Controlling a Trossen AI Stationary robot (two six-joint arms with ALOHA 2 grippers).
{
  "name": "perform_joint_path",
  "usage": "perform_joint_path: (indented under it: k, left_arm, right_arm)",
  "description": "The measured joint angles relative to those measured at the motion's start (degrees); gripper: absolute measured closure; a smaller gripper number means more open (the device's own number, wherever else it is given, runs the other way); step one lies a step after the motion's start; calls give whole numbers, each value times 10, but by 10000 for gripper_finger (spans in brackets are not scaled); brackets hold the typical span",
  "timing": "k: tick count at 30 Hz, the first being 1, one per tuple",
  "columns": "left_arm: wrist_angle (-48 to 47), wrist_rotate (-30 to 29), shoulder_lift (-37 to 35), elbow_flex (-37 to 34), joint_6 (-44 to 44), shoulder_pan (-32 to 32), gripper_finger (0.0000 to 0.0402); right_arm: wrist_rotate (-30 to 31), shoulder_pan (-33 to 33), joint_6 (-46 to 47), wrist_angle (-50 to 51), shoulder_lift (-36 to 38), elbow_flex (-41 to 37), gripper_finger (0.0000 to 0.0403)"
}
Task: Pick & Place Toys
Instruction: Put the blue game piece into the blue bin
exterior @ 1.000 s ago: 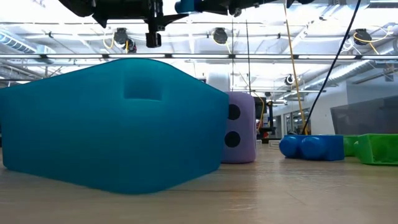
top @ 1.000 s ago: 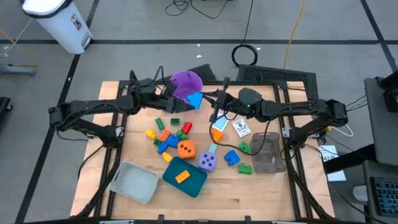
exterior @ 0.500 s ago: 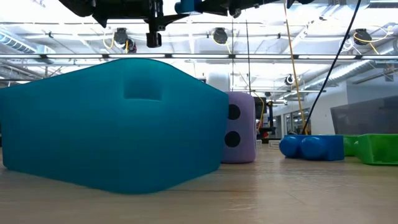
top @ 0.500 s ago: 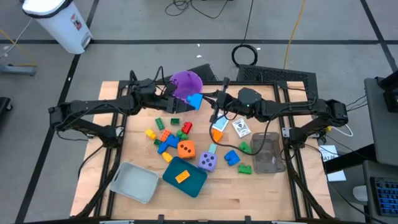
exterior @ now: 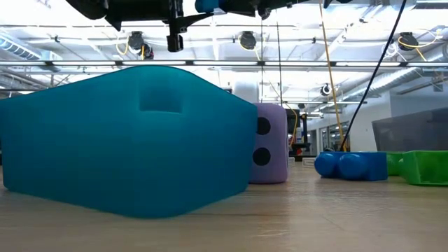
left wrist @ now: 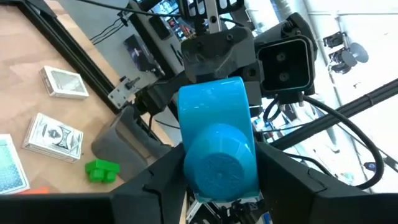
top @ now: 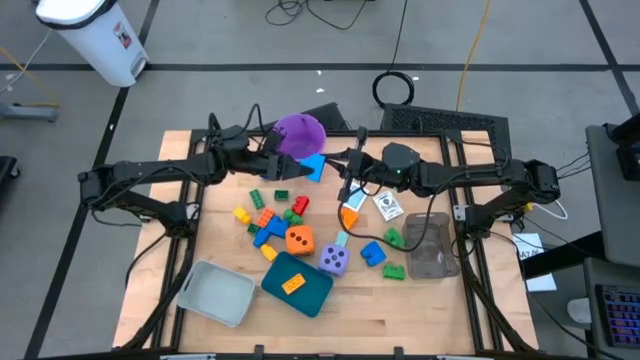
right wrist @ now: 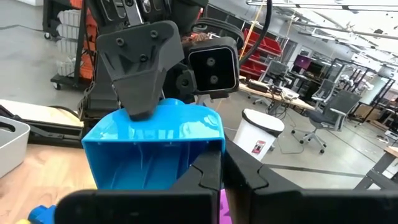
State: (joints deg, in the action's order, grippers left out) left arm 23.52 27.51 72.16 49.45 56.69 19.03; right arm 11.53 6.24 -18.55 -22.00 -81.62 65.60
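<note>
A light blue brick (top: 312,165) hangs in the air over the table's far middle, just in front of the purple bucket (top: 298,132). My left gripper (top: 297,165) comes at it from the table's left and is shut on it. My right gripper (top: 341,170) comes from the right and is shut on the brick's other end. The left wrist view shows the brick's studded top (left wrist: 217,143). The right wrist view shows its hollow underside (right wrist: 155,149). Other bricks (top: 270,215), an orange die (top: 298,240) and a purple die (top: 334,261) lie on the table below. My left gripper pinches the brick's end (left wrist: 219,168) between its two fingers, one finger on each side. The fingers come in level from the table's left. The brick is lifted clear of the table. My right gripper pinches a thin side wall of the brick (right wrist: 219,144) at its open underside; one finger (right wrist: 205,171) stands before the hollow, the other outside. The fingers come in level from the table's right. The brick hangs clear, also held at its far end.
A teal tray (top: 297,283) with an orange brick in it and a grey tray (top: 216,293) stand near the front edge. A clear tray (top: 432,247) is at the right, with cards (top: 388,205) beside it. In the low view the teal tray (exterior: 126,140) fills the left.
</note>
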Motion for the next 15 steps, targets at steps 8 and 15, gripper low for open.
perform_joint_path:
  k: [8,15]
  left_arm:
    - [-14,-1,0,0,-5,0,226]
    - [-23,-3,0,0,-15,0,254]
  right_arm:
    - [2,0,13,2,0,0,396]
    - [1,0,13,2,0,0,393]
